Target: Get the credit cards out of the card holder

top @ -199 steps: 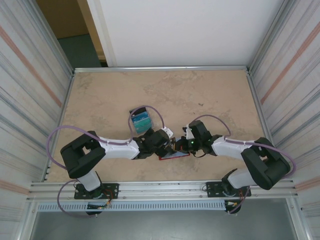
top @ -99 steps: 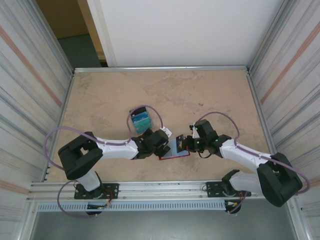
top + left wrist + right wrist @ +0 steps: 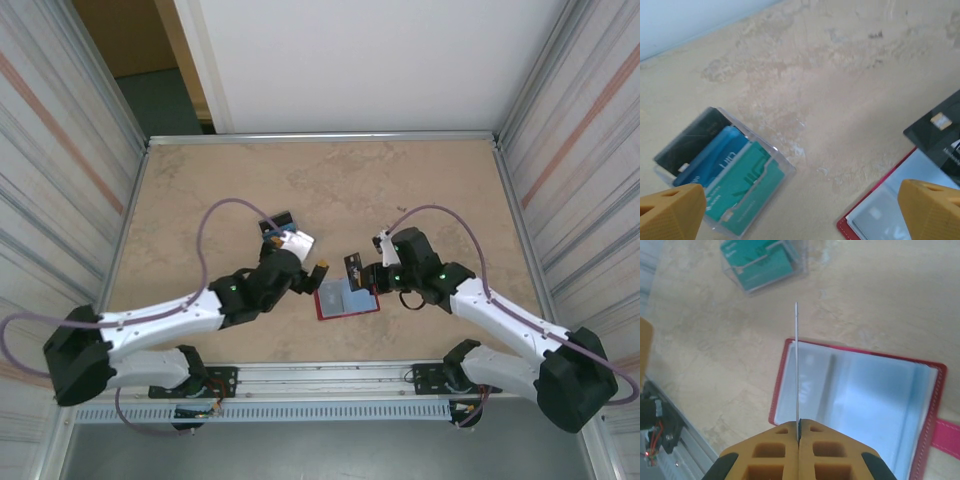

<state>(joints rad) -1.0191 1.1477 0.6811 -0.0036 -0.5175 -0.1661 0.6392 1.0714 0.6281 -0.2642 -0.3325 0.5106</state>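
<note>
One clear plastic tray (image 3: 784, 169) holds three cards (image 3: 745, 185): black, blue, teal. Left gripper (image 3: 800, 214) hangs near it, jaws spread wide, touching nothing. One dark-red card holder (image 3: 865, 390) lies open flat on the beige table (image 3: 420, 190), between the arms. Right gripper (image 3: 797, 432) is clamped on one thin black card (image 3: 796, 365) over the holder

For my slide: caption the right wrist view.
The right pincer pinches a card edge-on above the open card holder.

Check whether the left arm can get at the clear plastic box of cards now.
Probably yes: the left gripper hangs open close by the clear plastic box with nothing between; the right gripper grips a dark card farther off.
</note>
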